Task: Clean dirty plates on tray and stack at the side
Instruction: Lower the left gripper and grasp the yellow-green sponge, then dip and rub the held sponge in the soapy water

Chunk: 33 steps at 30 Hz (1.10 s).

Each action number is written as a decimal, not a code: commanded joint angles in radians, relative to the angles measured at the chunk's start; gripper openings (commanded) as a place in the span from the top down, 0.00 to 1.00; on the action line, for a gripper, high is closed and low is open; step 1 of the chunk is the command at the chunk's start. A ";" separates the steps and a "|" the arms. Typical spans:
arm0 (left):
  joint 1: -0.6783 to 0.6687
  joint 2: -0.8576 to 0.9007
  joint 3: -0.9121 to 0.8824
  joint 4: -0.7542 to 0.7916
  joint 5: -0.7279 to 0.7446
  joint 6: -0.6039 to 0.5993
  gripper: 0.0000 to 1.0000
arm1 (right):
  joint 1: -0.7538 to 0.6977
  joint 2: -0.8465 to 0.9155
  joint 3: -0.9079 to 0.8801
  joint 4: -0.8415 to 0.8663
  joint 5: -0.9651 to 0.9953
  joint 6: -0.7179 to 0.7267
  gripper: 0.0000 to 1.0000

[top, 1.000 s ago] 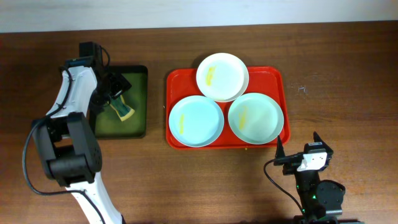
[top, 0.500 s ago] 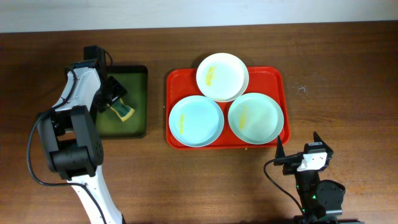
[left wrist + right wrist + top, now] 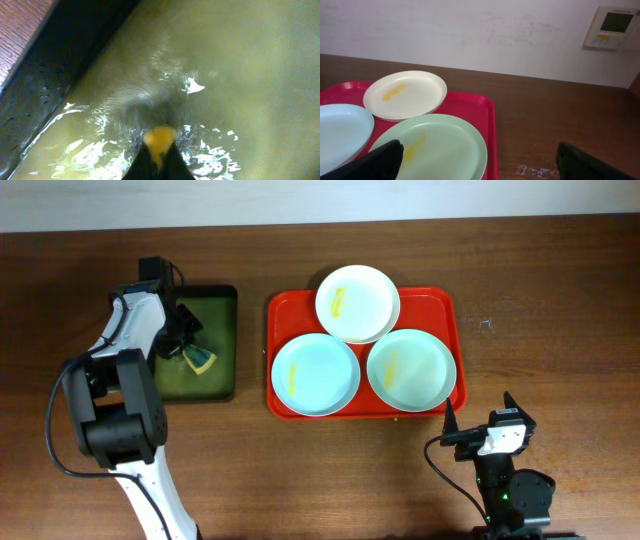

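Observation:
Three plates lie on the red tray (image 3: 275,402): a white plate (image 3: 357,303) at the back, an aqua plate (image 3: 316,374) front left and a second aqua plate (image 3: 411,368) front right, each with a yellow smear. My left gripper (image 3: 188,351) is down in the dark green tray, shut on a yellow sponge (image 3: 202,360). In the left wrist view the sponge (image 3: 159,139) is pinched between the black fingers of the left gripper (image 3: 159,152), in rippling water. My right gripper (image 3: 478,437) stands open near the table's front, short of the tray. The right wrist view shows the right gripper (image 3: 479,150) before the nearest aqua plate (image 3: 440,145).
The dark green tray (image 3: 224,380) holds murky yellowish water and sits left of the red tray. Its dark wall (image 3: 60,75) rises beside the sponge. Brown wooden table (image 3: 540,300) lies right of the red tray. A wall panel (image 3: 615,26) hangs behind.
My left gripper's fingers have closed on the sponge in the green tray's water, and the left arm has shifted slightly. The right arm and the plates have not moved.

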 commanded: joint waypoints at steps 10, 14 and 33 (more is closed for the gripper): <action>-0.001 0.010 -0.009 -0.028 -0.004 0.035 1.00 | -0.004 -0.006 -0.008 -0.003 0.009 -0.007 0.02; -0.001 0.010 -0.009 -0.031 -0.004 0.035 0.39 | -0.004 -0.006 -0.008 -0.003 0.009 -0.007 0.02; 0.013 0.010 0.107 -0.309 0.127 0.114 0.01 | -0.004 -0.006 -0.008 -0.003 0.009 -0.007 0.02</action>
